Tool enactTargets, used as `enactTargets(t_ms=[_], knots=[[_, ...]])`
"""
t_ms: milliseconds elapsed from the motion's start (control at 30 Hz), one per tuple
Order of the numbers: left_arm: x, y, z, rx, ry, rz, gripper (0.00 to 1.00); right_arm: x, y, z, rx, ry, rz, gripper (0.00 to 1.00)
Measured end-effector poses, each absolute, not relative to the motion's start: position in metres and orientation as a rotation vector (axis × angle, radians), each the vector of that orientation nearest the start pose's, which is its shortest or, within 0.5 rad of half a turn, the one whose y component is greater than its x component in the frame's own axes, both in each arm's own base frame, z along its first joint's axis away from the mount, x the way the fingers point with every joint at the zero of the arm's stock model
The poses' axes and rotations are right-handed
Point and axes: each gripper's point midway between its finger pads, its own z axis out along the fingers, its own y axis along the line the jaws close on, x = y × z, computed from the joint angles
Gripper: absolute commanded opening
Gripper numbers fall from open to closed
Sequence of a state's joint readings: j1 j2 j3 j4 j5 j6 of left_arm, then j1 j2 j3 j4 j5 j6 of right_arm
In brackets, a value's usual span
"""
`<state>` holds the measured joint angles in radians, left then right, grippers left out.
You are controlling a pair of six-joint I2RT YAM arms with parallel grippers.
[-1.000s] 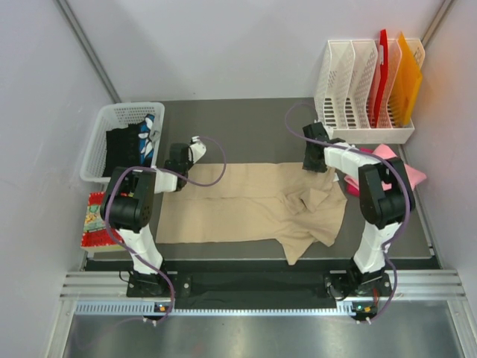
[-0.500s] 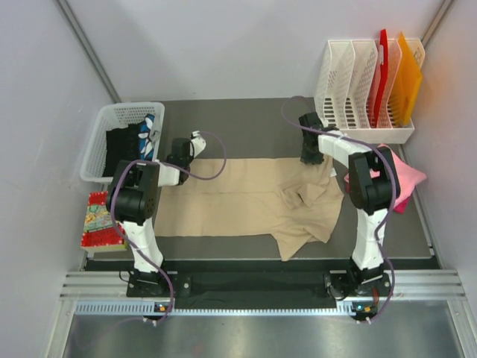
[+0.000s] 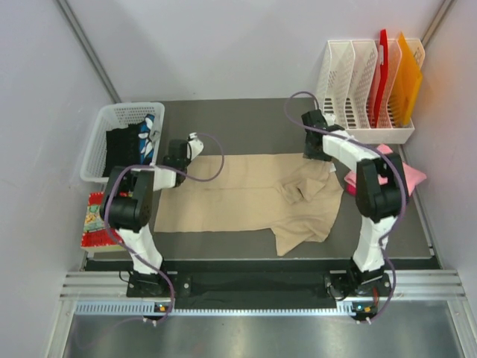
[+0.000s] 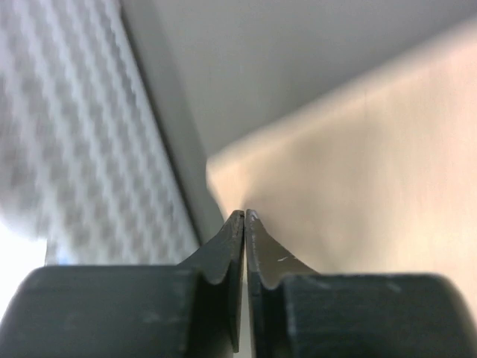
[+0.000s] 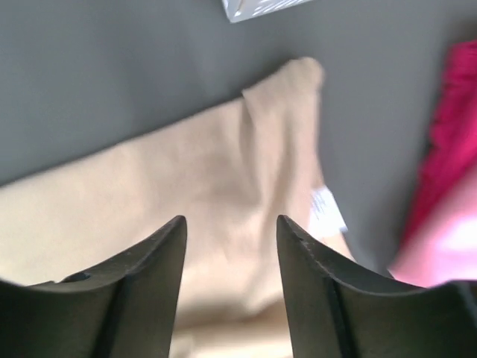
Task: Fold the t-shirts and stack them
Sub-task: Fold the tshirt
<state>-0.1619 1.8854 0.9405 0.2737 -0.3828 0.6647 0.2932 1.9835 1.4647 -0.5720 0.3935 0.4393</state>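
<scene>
The tan t-shirt (image 3: 238, 194) lies spread across the dark mat, rumpled at its right end. My left gripper (image 3: 178, 156) sits at the shirt's far left corner. In the left wrist view its jaws (image 4: 244, 216) are shut, pinching the edge of the tan cloth (image 4: 358, 164). My right gripper (image 3: 316, 149) hangs over the far right corner. Its jaws (image 5: 231, 220) stand open just above the tan cloth (image 5: 223, 171), with nothing between them; a white label (image 5: 326, 209) shows beside them. The pink t-shirt (image 3: 406, 177) lies crumpled at the mat's right edge, seen also in the right wrist view (image 5: 447, 149).
A white mesh basket (image 3: 123, 112) with dark items stands at the back left, close to my left gripper. At the back right a white file rack (image 3: 358, 89) holds a red sheet (image 3: 382, 67) and an orange sheet (image 3: 406, 82). A colourful flat item (image 3: 93, 220) lies left of the mat.
The right gripper moved toward the far side, drawing the shirt's far edge back and flatter. The right jaws have opened and let go of the cloth.
</scene>
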Motion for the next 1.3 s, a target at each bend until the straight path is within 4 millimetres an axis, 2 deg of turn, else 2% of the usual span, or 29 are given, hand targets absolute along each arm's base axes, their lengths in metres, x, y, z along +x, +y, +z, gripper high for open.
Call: enactTargets(t_ms=[33, 100, 167, 233, 300, 367, 433, 500, 633, 667, 767, 900, 1100, 1300], knots=[[0.450, 0.017, 0.037, 0.722, 2.174, 0.693, 0.13, 0.438, 0.080, 0.065, 0.305, 2.508, -0.261, 0.56], [0.431, 0.019, 0.050, 0.723, 2.181, 0.676, 0.16, 0.424, 0.087, 0.102, 0.290, 2.429, -0.266, 0.59], [0.412, 0.019, 0.076, 0.714, 2.161, 0.649, 0.18, 0.406, 0.103, 0.147, 0.268, 2.320, -0.218, 0.59], [0.394, 0.016, 0.113, 0.682, 2.094, 0.609, 0.22, 0.376, 0.122, 0.191, 0.253, 2.205, -0.115, 0.59], [0.378, 0.011, 0.150, 0.654, 2.014, 0.560, 0.25, 0.342, 0.137, 0.222, 0.243, 2.107, 0.014, 0.57], [0.356, 0.006, 0.178, 0.639, 1.924, 0.511, 0.25, 0.307, 0.139, 0.231, 0.256, 2.035, 0.121, 0.56], [0.330, 0.002, 0.184, 0.655, 1.880, 0.470, 0.26, 0.277, 0.133, 0.216, 0.287, 2.011, 0.171, 0.55], [0.304, 0.001, 0.166, 0.697, 1.890, 0.443, 0.26, 0.253, 0.131, 0.180, 0.293, 2.043, 0.167, 0.57], [0.258, 0.007, 0.089, 0.814, 2.038, 0.423, 0.26, 0.206, 0.133, 0.098, 0.214, 2.175, 0.079, 0.63], [0.245, 0.010, 0.065, 0.855, 2.096, 0.425, 0.26, 0.196, 0.134, 0.085, 0.198, 2.195, 0.066, 0.64], [0.221, 0.017, 0.025, 0.918, 2.214, 0.427, 0.25, 0.177, 0.136, 0.065, 0.192, 2.220, 0.018, 0.64], [0.228, 0.021, 0.020, 0.915, 2.230, 0.463, 0.25, 0.157, 0.141, 0.049, 0.175, 2.247, -0.086, 0.64], [0.253, 0.025, 0.022, 0.885, 2.254, 0.509, 0.24, 0.145, 0.169, 0.053, 0.233, 2.225, -0.153, 0.68], [0.264, 0.027, 0.022, 0.864, 2.241, 0.530, 0.24, 0.136, 0.158, 0.043, 0.289, 2.211, -0.170, 0.69]])
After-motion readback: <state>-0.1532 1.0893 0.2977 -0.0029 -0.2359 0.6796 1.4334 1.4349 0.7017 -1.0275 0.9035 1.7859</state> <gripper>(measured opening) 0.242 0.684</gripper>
